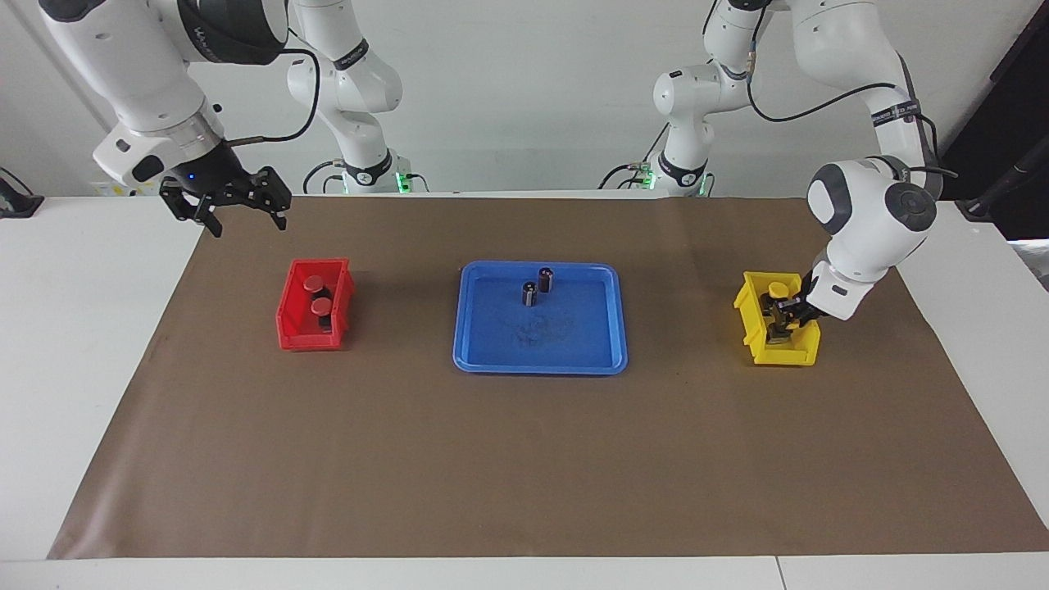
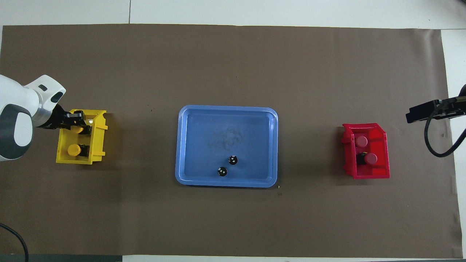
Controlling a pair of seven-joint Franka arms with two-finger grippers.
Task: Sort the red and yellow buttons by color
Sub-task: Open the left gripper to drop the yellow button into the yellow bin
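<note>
Facing view, scanned across. Right gripper (image 1: 243, 215) hangs in the air over the brown mat's (image 1: 524, 459) edge at the right arm's end, about midway along that edge; fingers spread wide, nothing held. In the overhead view only a dark part of it (image 2: 433, 110) shows at the frame edge.

Red bin: glossy plastic, angular, sloped open front. Two red buttons inside, round flat caps on short dark bodies, one (image 1: 313, 283) nearer the robots, the other (image 1: 322, 307) just beside it; overhead they sit at (image 2: 361, 141) and (image 2: 370, 158).

Blue tray (image 1: 492, 344): smooth plastic, rounded corners, raised lip, scuffed floor. Two dark cylinders (image 1: 530, 293) (image 1: 546, 279) stand upright in the half nearer the robots, close but apart. Wide bare mat around the tray, well apart from both bins.

Yellow bin (image 1: 750, 328): same moulded shape as the red one. One yellow button (image 2: 74, 150) lies free in the part nearer the robots. Left gripper (image 1: 780, 322) is down inside the bin, fingers closed around the second yellow button (image 2: 76, 128), its cap showing between them. The mat is matte with a few creases, and its edges stop short of the white tabletop (image 1: 82, 328).
</note>
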